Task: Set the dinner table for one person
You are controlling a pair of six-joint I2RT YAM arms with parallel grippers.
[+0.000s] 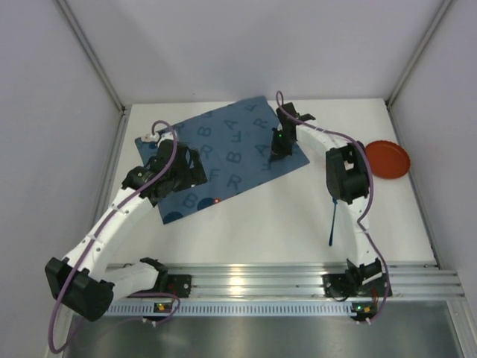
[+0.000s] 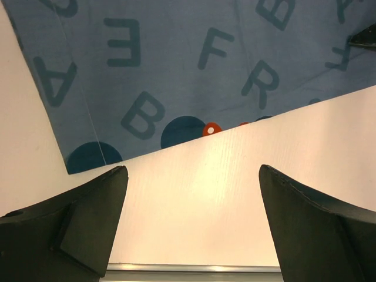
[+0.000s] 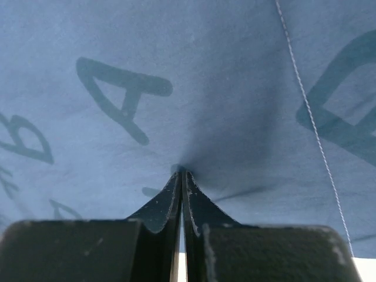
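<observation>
1. The dinner table [image 1: 283, 216] is the white top filling the workspace ahead of my bases, with a ribbed aluminium rail [image 1: 283, 283] along its near edge. No place setting is laid out yet, so I judge this an early step.
2. A blue letter-printed cloth mat [image 1: 223, 156] lies on the table's far middle. It sits skewed to the rail, which is likely why I grip it: to drag it square.
3. My right gripper [image 3: 182, 174] has its fingers pressed together, pinching a fold of the mat near its right edge. The cloth puckers at the tips, so the hold looks real.
4. My left gripper [image 2: 194, 170] has its fingers spread wide with nothing between them. It is over bare table just off the mat's near edge, leaving the mat free to slide, I guess.
5. An orange plate [image 1: 387, 159] sits on the table's right side, off the mat.
6. A slim dark blue utensil [image 1: 332, 224] lies on bare table by my right arm; I can't tell its type. Both probably wait for the mat.
</observation>
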